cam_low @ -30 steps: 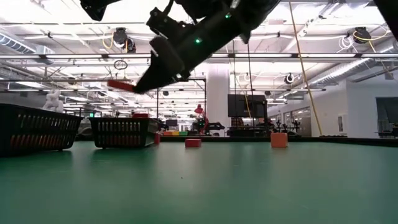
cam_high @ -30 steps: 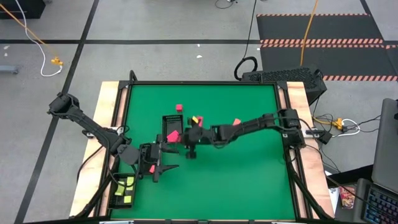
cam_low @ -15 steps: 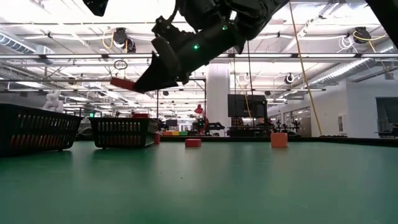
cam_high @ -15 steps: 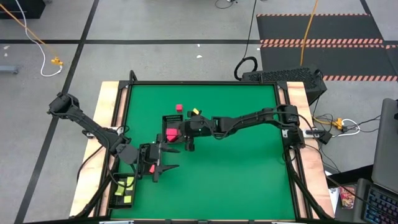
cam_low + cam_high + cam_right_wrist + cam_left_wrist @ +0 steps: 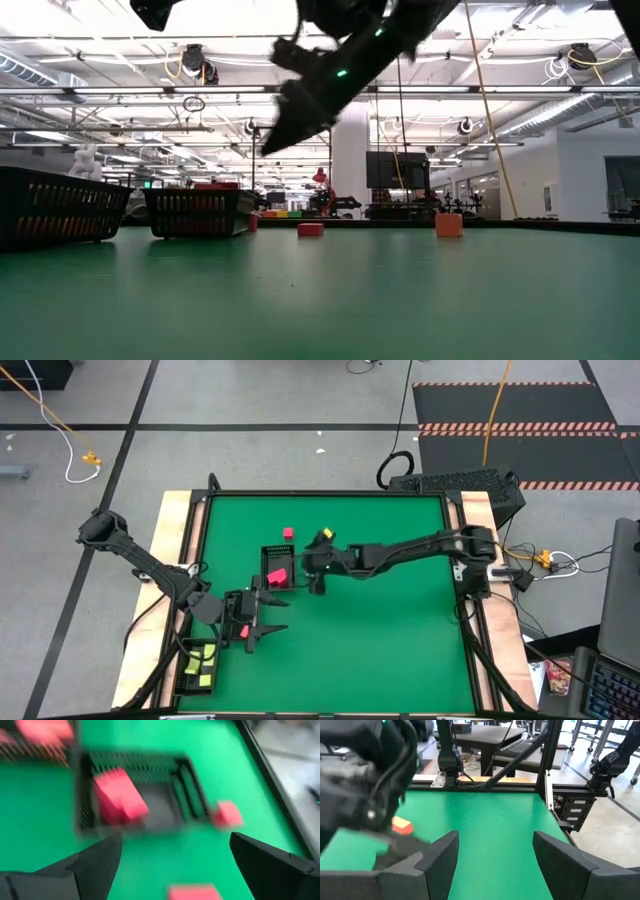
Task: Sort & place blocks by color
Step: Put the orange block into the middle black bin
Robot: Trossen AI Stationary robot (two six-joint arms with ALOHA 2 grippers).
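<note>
My right gripper (image 5: 306, 570) hovers open and empty just right of the middle black mesh tray (image 5: 275, 552). Magenta-red blocks (image 5: 120, 797) lie in that tray. A red cube (image 5: 228, 813) sits on the mat beside the tray, and another red block (image 5: 194, 892) lies on the mat below my right gripper's fingers. My left gripper (image 5: 272, 616) waits open and empty above a tray with a pink block (image 5: 243, 631). A salmon block (image 5: 402, 826) lies on the mat.
A third tray (image 5: 200, 665) with yellow blocks stands at the near left corner. In the low view two trays (image 5: 195, 212) stand at the left, and a red block (image 5: 311, 229) and a salmon block (image 5: 449, 224) farther back. The mat's right half (image 5: 400, 630) is bare green but for the salmon block.
My right gripper, which held a red block above the middle tray, has opened and let it go; the block is gone from its fingers. The gripper has then drawn back toward the table's right edge and tipped up a little.
</note>
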